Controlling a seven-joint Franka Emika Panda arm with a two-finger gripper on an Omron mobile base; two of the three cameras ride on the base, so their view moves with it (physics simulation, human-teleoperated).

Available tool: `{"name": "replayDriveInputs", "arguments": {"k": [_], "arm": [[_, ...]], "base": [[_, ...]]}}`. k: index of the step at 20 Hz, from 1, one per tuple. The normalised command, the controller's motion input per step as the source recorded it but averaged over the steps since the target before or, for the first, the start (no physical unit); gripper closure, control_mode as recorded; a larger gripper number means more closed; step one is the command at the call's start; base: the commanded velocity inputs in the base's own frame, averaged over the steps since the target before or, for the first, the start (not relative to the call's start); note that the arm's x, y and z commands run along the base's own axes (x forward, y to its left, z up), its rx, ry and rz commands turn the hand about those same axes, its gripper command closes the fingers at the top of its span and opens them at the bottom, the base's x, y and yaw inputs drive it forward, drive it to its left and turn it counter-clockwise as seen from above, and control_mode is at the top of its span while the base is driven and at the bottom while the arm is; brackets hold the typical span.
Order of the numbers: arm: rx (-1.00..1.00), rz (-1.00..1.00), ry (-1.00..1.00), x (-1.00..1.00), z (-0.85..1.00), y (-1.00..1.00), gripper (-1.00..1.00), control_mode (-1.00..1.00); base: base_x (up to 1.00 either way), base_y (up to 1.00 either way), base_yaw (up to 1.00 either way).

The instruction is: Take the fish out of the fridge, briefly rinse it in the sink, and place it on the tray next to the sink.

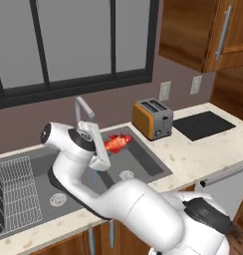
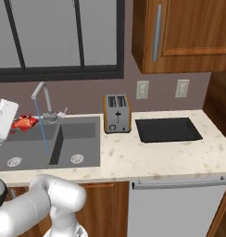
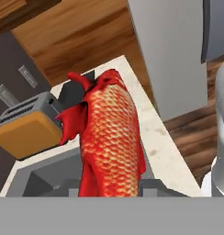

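Observation:
My gripper (image 1: 108,146) is shut on the red-orange fish (image 1: 118,142), holding it in the air over the dark grey double sink (image 1: 143,160), just right of the gooseneck faucet (image 1: 83,107). A thin blue stream of water (image 2: 43,134) runs from the faucet (image 2: 40,92) into the sink (image 2: 80,134), close beside the fish (image 2: 25,122) and gripper (image 2: 13,124). The hand view looks along the scaly fish (image 3: 109,137) from close up. The black tray (image 1: 203,124) lies flat on the counter right of the toaster. A tall grey front (image 3: 178,50), seemingly the fridge, stands beyond the counter's end.
An orange-sided toaster (image 1: 152,118) stands between the sink and the tray (image 2: 168,129). A white wire dish rack (image 1: 16,194) sits in the left basin. Wooden wall cabinets (image 2: 179,32) hang above the counter, and a white-fronted dishwasher (image 2: 179,208) is below it.

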Motion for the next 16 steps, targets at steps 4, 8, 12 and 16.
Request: {"name": "replayDriveInputs", "arguments": {"k": [4, 8, 12, 16], "arm": [[0.0, 0.0, 0.0, 0.0, 0.0, 0.0, 1.0, 1.0], [0.0, 0.0, 0.0, 0.0, 0.0, 0.0, 1.0, 1.0], [0.0, 0.0, 0.0, 0.0, 0.0, 0.0, 1.0, 1.0], [0.0, 0.0, 0.0, 0.0, 0.0, 0.0, 1.0, 1.0]], "base": [[-0.73, -0.85, -0.16], [-0.43, -1.0, -0.18], [-0.04, -0.9, -0.1], [0.71, -0.62, 0.0]]}}
